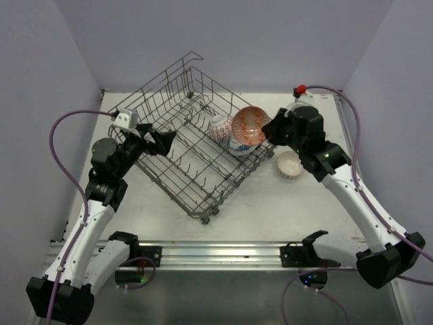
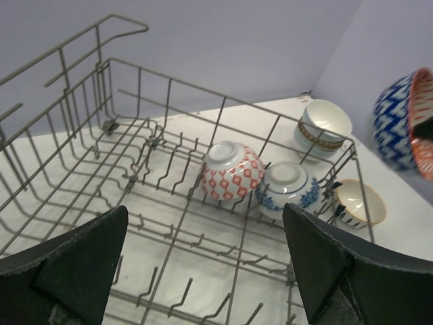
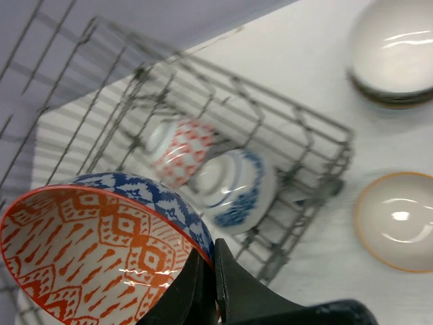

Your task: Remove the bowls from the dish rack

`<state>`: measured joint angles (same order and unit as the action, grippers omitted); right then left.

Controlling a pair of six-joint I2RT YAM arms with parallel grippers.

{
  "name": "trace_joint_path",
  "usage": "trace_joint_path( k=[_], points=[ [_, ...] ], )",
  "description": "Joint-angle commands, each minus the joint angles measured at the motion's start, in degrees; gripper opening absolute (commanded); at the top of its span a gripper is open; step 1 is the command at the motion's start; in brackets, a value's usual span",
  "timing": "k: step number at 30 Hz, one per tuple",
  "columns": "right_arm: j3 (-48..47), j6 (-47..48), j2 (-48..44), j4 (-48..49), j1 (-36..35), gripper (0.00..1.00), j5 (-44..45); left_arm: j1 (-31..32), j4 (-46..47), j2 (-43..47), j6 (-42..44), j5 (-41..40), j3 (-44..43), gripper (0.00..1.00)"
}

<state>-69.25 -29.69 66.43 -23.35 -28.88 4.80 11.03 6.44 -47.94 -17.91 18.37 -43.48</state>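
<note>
Right hand [image 3: 213, 264] pressed together on the rim of a bowl with an orange-red inside and blue outside [image 3: 101, 250]. The bowl hangs just beyond the fingertips, above the right corner of the dish rack [image 1: 183, 170]. It is tipped on its side, mouth turned up and toward the near edge.

Left hand [image 2: 203, 261] spread wide and holding nothing, over the rack's left part.

Two bowls lie side by side in the rack's right corner, overturned with foot rings up: a red-patterned bowl [image 2: 232, 170] and a blue-patterned bowl [image 2: 289, 189].

On the white surface [image 1: 257, 203] to the right of the rack, mouths up, stand a tan-rimmed bowl [image 2: 358, 203] and, farther back, a brown-banded white bowl [image 2: 325, 125].
</note>
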Motion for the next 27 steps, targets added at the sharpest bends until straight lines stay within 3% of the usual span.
trace_joint_path(
  k=[1,5,13,19,27],
  points=[
    [-1.41,0.07,-4.72,-8.53,7.42,0.00,7.93,0.83,-6.24,1.62,7.63,-8.26,1.65,1.00],
    [1.04,0.42,-8.86,-13.81,16.82,0.00,12.33,2.86,-6.35,1.10,9.65,-9.23,1.03,1.00],
    [10.78,-0.36,-9.84,-18.48,23.51,0.00,18.76,2.95,-8.46,0.04,9.74,-7.30,0.86,1.00],
    [18.79,0.51,-4.66,-12.61,28.53,0.00,9.54,3.39,-8.81,0.22,10.00,-7.82,0.86,1.00],
    [18.37,2.01,1.06,-7.85,28.71,0.00,4.70,4.00,-8.90,-0.13,10.00,-7.21,0.86,1.00]
  ],
)
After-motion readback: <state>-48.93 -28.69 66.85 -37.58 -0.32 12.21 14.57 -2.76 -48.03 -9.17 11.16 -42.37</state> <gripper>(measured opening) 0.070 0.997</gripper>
